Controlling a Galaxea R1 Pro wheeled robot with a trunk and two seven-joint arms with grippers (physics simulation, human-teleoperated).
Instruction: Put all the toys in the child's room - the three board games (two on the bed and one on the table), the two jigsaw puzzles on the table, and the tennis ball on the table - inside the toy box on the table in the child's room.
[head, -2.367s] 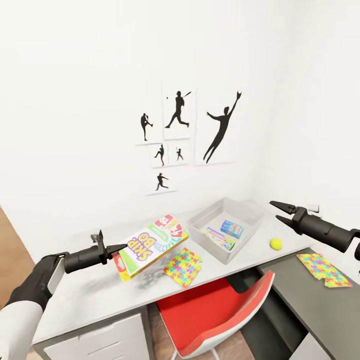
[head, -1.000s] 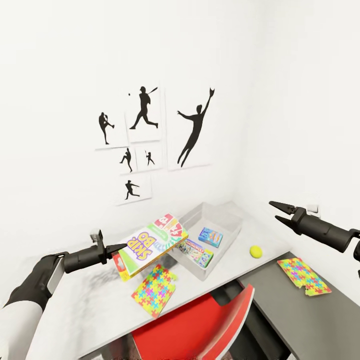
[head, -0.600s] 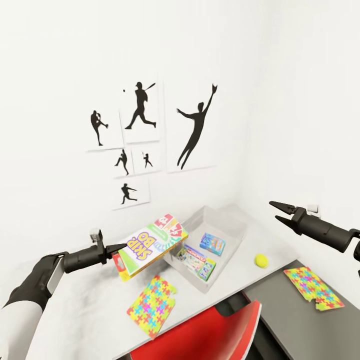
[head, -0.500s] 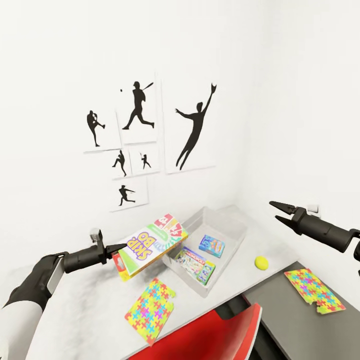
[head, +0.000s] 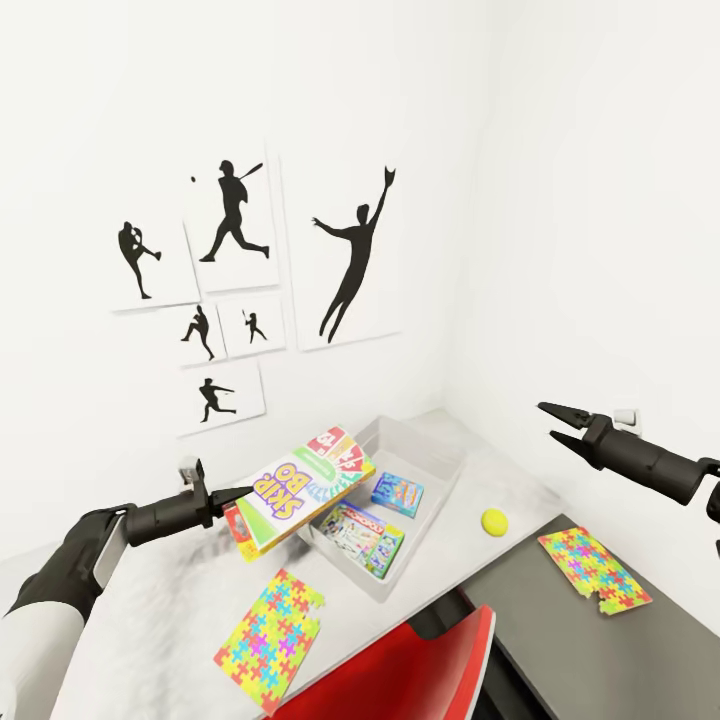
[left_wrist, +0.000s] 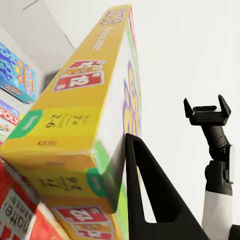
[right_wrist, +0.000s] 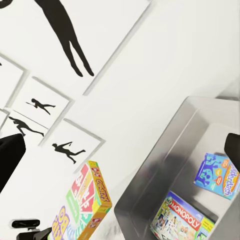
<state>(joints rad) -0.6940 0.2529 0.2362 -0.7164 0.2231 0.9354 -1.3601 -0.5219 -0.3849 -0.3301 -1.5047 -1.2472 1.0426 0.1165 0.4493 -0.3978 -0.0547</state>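
Note:
My left gripper (head: 240, 497) is shut on a single board game, a yellow-green box (head: 305, 484). The game hangs over the table (head: 150, 610), just left of the toy box (head: 425, 458). In the left wrist view one finger (left_wrist: 150, 200) presses the yellow box (left_wrist: 80, 125). A blue game (head: 397, 493) and a pale busy one (head: 360, 530) lie in the box. The tennis ball (head: 494, 520) rests right of it. Jigsaw puzzles lie on the desk (head: 268, 640) and the cabinet (head: 594, 569). My right gripper (head: 552, 420) hovers open and empty.
A red chair (head: 400, 670) stands tucked under the desk front. The dark grey cabinet (head: 600, 660) joins the desk at the right. White walls with black baseball posters (head: 350, 260) close the corner behind. In the right wrist view the toy box (right_wrist: 165, 165) shows between the fingertips (right_wrist: 10, 152).
The whole picture has slid left and the desk sits closer, so the camera has moved. Both arms keep the same pose in the view, and the left gripper still holds the game.

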